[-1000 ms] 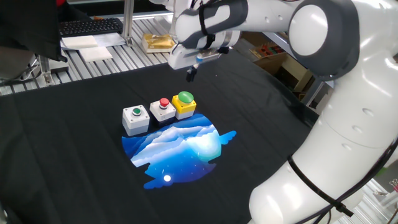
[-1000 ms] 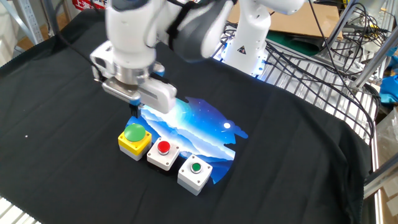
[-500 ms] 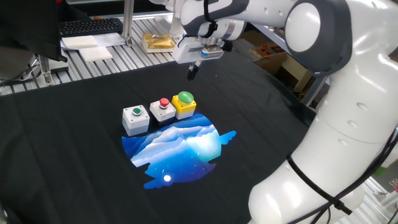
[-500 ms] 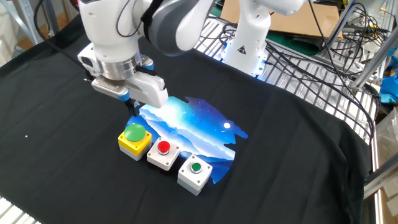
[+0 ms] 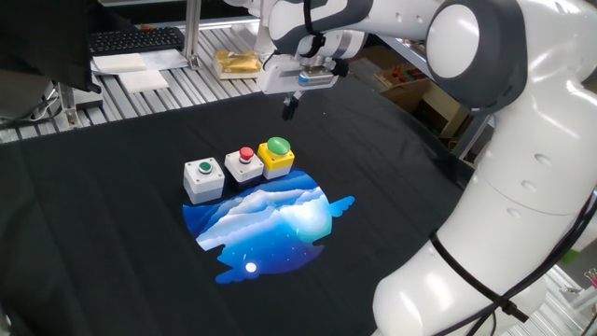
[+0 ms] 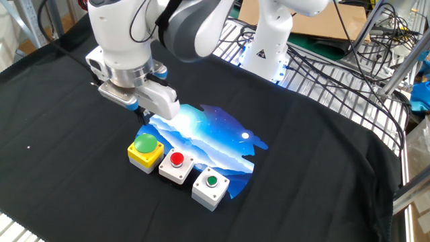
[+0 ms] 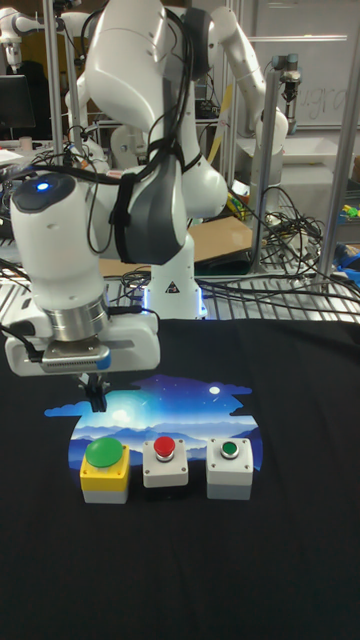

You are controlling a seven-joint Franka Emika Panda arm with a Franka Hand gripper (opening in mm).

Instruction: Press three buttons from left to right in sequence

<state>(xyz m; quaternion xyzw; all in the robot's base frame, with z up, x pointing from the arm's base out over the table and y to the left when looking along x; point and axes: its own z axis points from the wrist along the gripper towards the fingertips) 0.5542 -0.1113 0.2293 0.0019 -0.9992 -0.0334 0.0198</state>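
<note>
1. Here the gripper (image 5: 289, 109) hangs in the upper middle of one fixed view, above the black cloth (image 5: 112, 233) and clear of every button; its dark fingers (image 7: 97, 393) point down, but whether they are parted or closed I cannot tell, and nothing shows in their grasp.
2. In the tall fixed view the gripper (image 7: 96, 396) sits left of centre, above and behind the yellow box with the large green dome (image 7: 104, 469).
3. The other fixed view shows the gripper (image 6: 142, 119) at centre left, above that same yellow box (image 6: 145, 151).
4. The three switches stand in a tight row, side by side: the yellow box, the grey box with the red button (image 5: 245, 162), and the grey box with the small green button (image 5: 203, 178).
5. They sit at the edge of a blue landscape-print mat (image 5: 270, 229) on the cloth, near the frame's centre.
</note>
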